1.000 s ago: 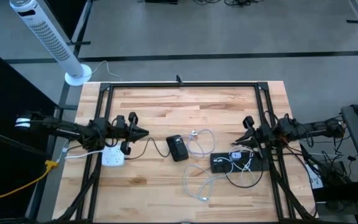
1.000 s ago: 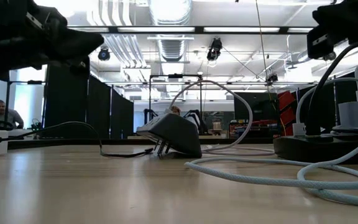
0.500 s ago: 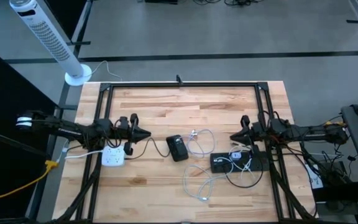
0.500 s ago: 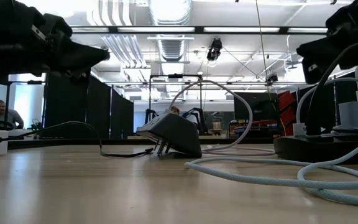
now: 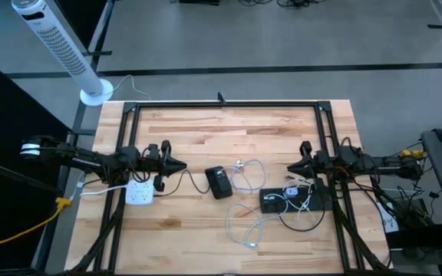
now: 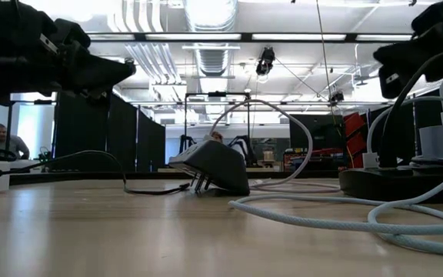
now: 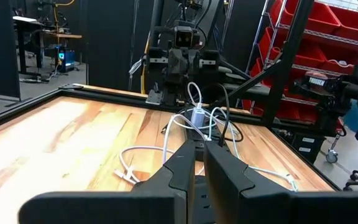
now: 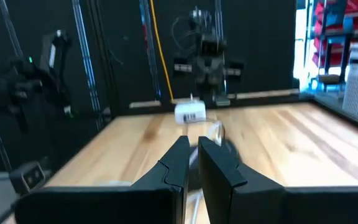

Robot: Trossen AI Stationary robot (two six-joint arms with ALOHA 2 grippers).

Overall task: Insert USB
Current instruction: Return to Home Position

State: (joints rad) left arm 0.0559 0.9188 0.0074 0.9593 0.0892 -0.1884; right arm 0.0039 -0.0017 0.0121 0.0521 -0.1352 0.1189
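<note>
Both grippers are closed on nothing: left gripper [image 5: 178, 165] hovers far left, right gripper [image 5: 290, 167] far right. The white charger cable [image 6: 306, 223] runs into the black outlet extension [image 5: 317, 202] below the right one. A black power adapter [image 5: 219, 182] sits between them, and a white power strip [image 5: 139, 192] lies under the left arm.

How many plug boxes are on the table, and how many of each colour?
Black plug boxes: 2, the middle black box and the right black box
White plug boxes: 1, the white box on the left
Total: 3
</note>
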